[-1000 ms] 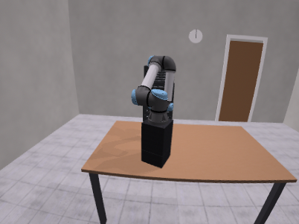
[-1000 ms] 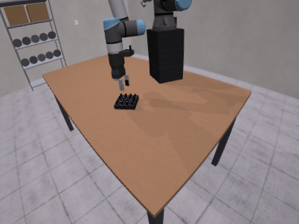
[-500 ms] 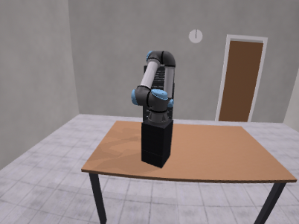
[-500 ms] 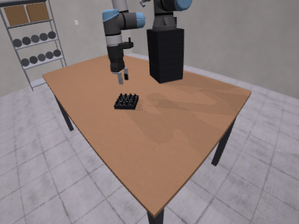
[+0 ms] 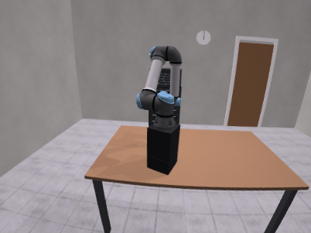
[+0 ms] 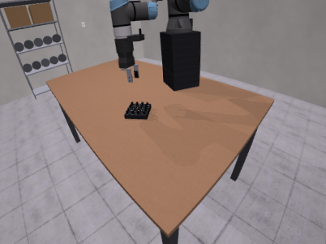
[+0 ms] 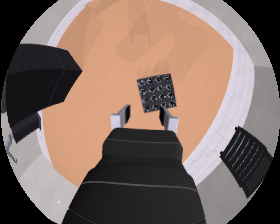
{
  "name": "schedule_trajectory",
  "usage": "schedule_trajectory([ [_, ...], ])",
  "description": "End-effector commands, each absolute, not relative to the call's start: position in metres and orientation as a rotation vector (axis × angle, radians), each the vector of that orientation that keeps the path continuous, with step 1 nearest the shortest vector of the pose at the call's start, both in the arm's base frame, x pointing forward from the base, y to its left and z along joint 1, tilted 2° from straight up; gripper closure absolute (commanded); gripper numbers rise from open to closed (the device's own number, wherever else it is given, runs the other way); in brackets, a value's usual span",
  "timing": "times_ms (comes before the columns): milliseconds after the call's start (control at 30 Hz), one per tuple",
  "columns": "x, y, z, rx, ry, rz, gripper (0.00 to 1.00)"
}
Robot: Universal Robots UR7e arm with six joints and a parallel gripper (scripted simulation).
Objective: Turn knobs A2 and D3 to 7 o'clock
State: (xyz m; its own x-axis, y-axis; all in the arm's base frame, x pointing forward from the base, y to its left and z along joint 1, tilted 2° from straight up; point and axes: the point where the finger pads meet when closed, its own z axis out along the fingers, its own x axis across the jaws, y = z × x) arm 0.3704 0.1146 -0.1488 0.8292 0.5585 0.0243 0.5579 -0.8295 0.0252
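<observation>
The black knob box (image 6: pixel 135 112) (image 7: pixel 156 93) stands on the table, with rows of small dark knobs on top. In the wrist view it lies just beyond the fingertips, turned slightly. The knobs' white lines and printed names are too small to read, so I cannot tell where A2 or D3 points. The socket side cannot be made out. My gripper (image 6: pixel 133 79) (image 7: pixel 145 111) is open, with nothing between its fingers. It hangs above the table, clear of the box. In the top view the box and gripper are hidden behind the arm and its pedestal.
The brown table (image 5: pixel 224 158) (image 6: pixel 162 186) (image 7: pixel 100 90) carries the arm's black pedestal (image 5: pixel 162 148) (image 6: pixel 181 60) (image 7: pixel 40 75), which stands to one side of the box. A shelf rack (image 6: pixel 38 45) stands beyond the table. Arm shadows fall across the table top near the box.
</observation>
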Motion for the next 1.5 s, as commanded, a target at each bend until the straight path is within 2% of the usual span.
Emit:
schedule_trajectory([
  [0, 0.3703, 0.1146, -0.1318, 2.988, 0.912, 0.046, 0.00],
  [1467, 0.3700, 0.1146, -0.1230, 2.988, 0.912, 0.046, 0.00],
])
